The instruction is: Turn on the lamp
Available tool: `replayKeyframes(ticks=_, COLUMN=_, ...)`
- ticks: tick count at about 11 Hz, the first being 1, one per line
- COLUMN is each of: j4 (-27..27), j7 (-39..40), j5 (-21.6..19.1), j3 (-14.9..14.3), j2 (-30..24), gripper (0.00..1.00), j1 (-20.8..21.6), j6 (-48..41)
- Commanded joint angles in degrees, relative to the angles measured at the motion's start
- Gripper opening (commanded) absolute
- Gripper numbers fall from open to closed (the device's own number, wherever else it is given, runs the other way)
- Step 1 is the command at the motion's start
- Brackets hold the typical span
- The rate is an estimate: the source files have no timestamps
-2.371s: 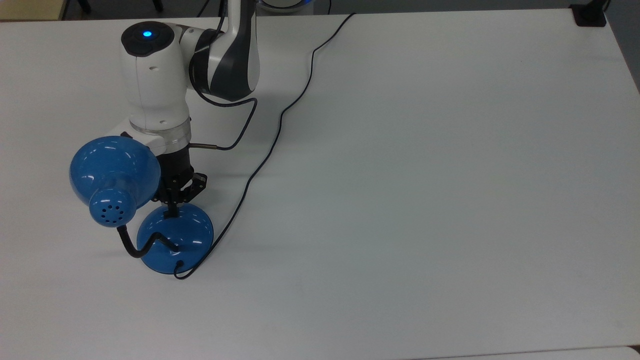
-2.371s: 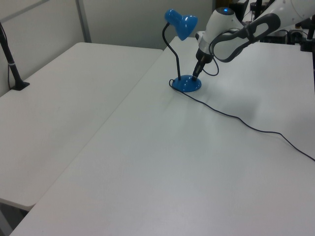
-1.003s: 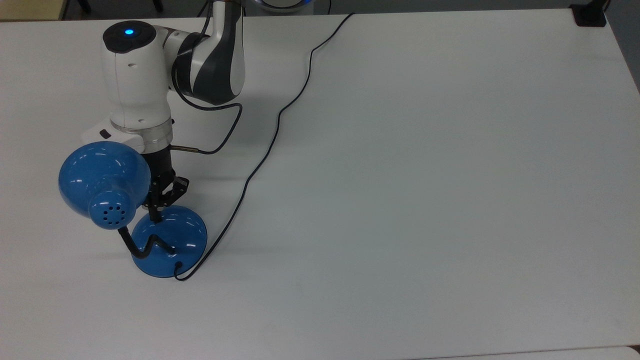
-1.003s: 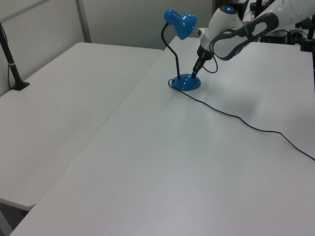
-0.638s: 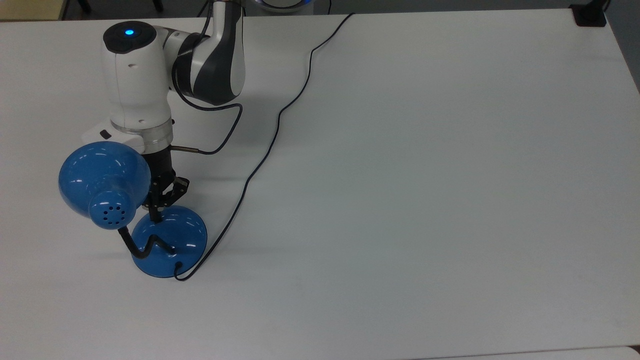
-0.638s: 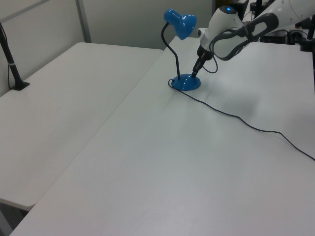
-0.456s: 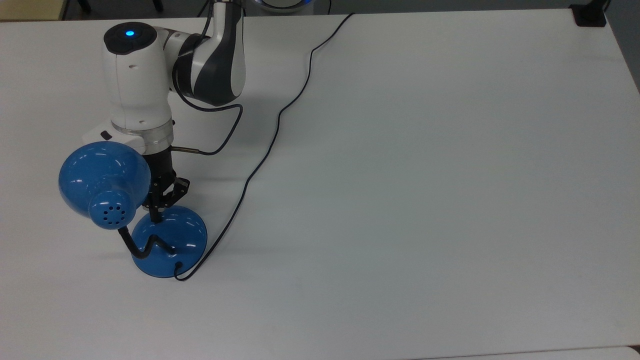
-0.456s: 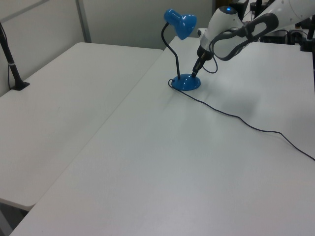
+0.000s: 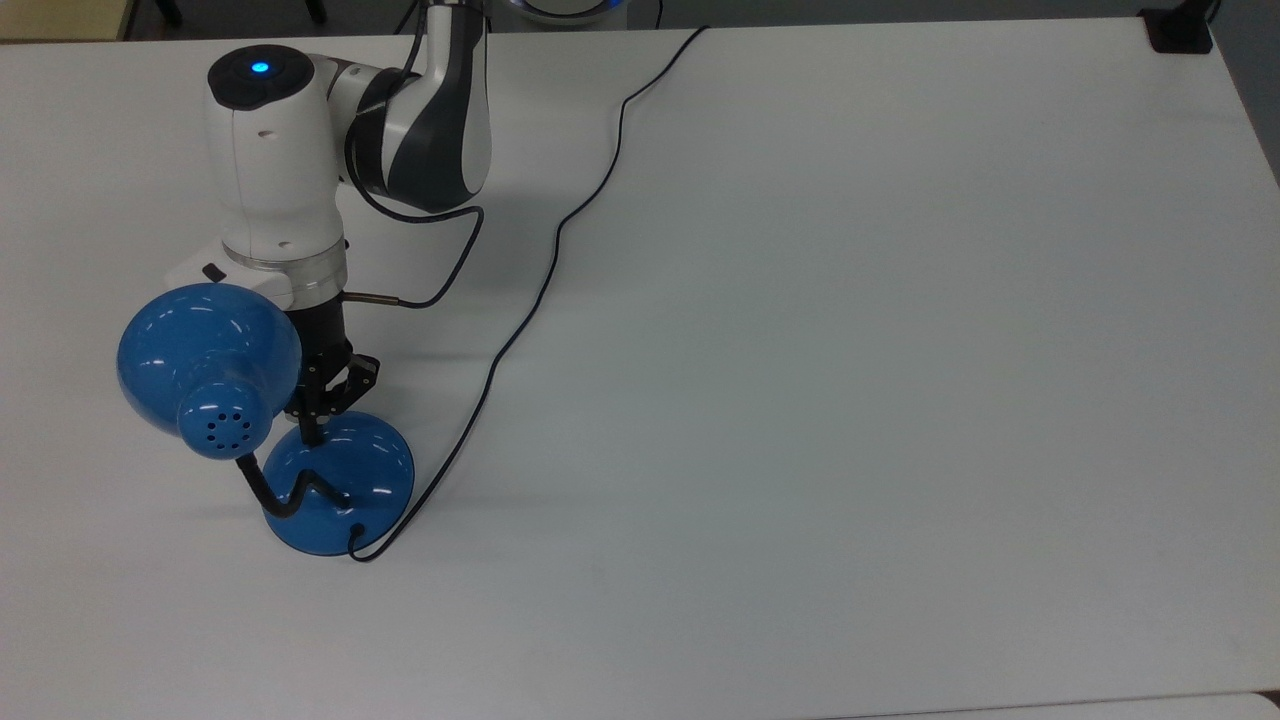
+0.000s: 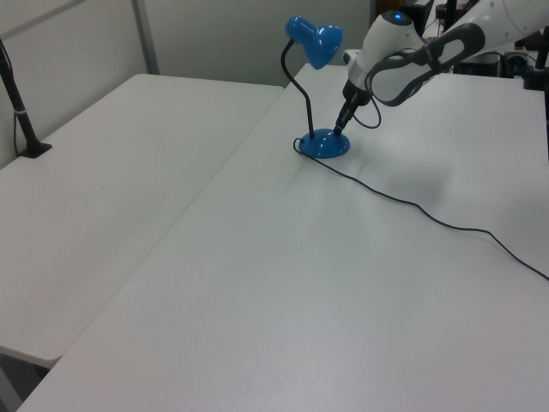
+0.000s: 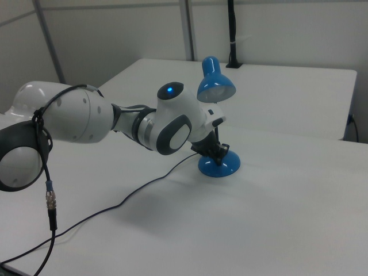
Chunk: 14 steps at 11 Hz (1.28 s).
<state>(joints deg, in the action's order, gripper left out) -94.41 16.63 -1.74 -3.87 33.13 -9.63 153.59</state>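
Lamp: stands near the worktop edge at the top view's left, well apart from the edge at the top view's right and somewhat nearer the bottom edge than the top one. Rests flat on its round base, with the shade leaning out toward the top view's left on the bent gooseneck. Trails its cord from the base across the worktop to the top edge.

Gripper: pinched to a single point, holding nothing, with the tip planted on the top of the base on the side nearest the arm. Looks the same in the left view and the right view, pressed down onto the dome.

Against the frame 2.4 s back: base and shade both slid a little toward the top view's left edge, and the wrist went with them. Suggests a push that shoved the whole lamp sideways rather than straight down. Over the last second: no visible shift of lamp or arm, so seemingly a steady press in place.

For the task: no glow seen under the shade in the right view, so probably not lit yet. Switch hidden under the tip, so impossible to say whether already pressed in. Likely needs a firmer, more vertical press, with care against sliding the base further.
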Motion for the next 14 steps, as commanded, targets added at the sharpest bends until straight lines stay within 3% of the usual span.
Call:
replayKeyframes(ticks=1, j4=1.42, j7=1.83, j5=-1.16, j3=0.35, j2=3.52, gripper=0.0, j1=0.05, j6=0.66)
replayKeyframes(ticks=9, j4=0.8, j7=3.57, j5=-1.52, j3=0.7, j2=-4.21, gripper=0.0, j1=-0.13, j6=-12.24)
replayKeyframes(ticks=12, j4=0.72, j7=6.56, j5=-1.34, j3=0.79, j2=-8.76, gripper=0.02, j1=0.13, j6=-25.75)
replayKeyframes(ticks=14, j4=0.63, j7=6.75, j5=-1.34, j3=0.79, j2=-14.38, gripper=0.03, j1=0.75, j6=-39.35)
